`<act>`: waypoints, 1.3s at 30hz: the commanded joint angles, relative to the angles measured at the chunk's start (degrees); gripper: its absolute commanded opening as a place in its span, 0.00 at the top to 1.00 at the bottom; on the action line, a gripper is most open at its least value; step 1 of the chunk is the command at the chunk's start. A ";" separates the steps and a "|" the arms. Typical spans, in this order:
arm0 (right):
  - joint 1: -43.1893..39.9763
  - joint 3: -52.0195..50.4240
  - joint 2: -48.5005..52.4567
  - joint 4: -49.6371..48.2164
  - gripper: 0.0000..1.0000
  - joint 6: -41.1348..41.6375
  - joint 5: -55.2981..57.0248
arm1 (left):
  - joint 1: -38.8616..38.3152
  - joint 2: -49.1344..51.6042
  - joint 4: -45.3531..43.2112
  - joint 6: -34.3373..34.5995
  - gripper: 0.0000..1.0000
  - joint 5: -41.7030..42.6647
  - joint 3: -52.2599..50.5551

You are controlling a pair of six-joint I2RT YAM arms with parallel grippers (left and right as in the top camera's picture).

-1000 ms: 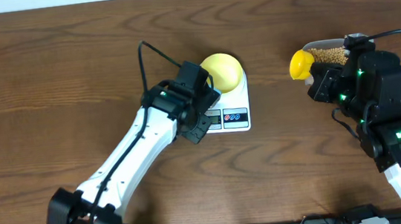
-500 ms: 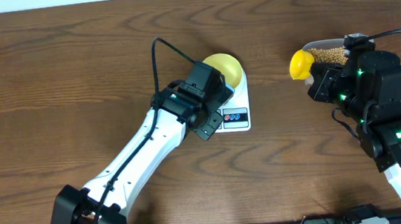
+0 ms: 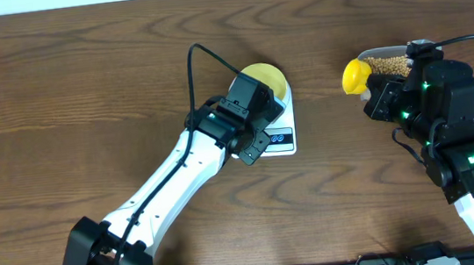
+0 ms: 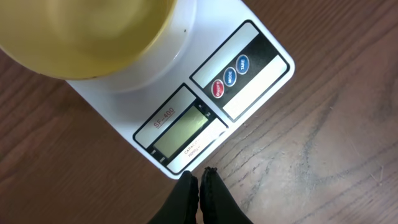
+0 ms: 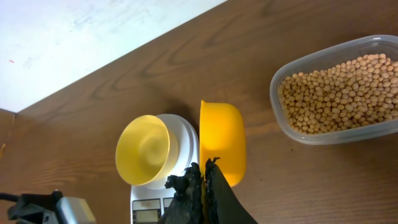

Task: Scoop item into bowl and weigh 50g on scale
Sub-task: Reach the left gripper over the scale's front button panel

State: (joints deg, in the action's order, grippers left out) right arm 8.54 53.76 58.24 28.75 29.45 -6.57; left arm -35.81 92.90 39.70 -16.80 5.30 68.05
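Note:
The pale-yellow bowl (image 3: 268, 78) stands on the white scale (image 3: 280, 137) and looks empty in the right wrist view (image 5: 144, 149). My left gripper (image 4: 200, 177) is shut and empty, its tips just off the scale's (image 4: 249, 87) display edge. I read no digits on the LCD (image 4: 180, 129). My right gripper (image 5: 205, 168) is shut on the handle of the bright yellow scoop (image 5: 222, 140), held above the table between scale and tub. The scoop's cup (image 3: 355, 76) shows no beans. The tan beans (image 5: 339, 93) fill the clear tub (image 5: 309, 137).
The tub of beans (image 3: 389, 66) sits at the back right, partly under my right arm (image 3: 432, 103). The left arm (image 3: 171, 179) stretches diagonally from the front left to the scale. The table's far edge meets a white surface (image 5: 93, 31).
My left arm has swung right, so its wrist now covers the scale's display side. The right arm, the scoop and the bowl have not moved.

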 commanded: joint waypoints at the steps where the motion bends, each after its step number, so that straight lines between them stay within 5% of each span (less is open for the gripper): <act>1: -0.24 1.31 0.07 0.00 0.99 -0.87 0.66 | -0.17 1.66 -0.20 -0.96 0.92 0.31 -0.20; 39: -0.24 1.31 0.07 0.02 0.99 -1.29 0.66 | -1.03 6.62 -3.91 -4.59 0.92 4.59 -0.20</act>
State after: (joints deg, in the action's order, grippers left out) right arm 8.54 53.76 58.24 28.75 29.06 -6.57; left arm -36.62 97.19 36.16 -20.49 9.13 68.05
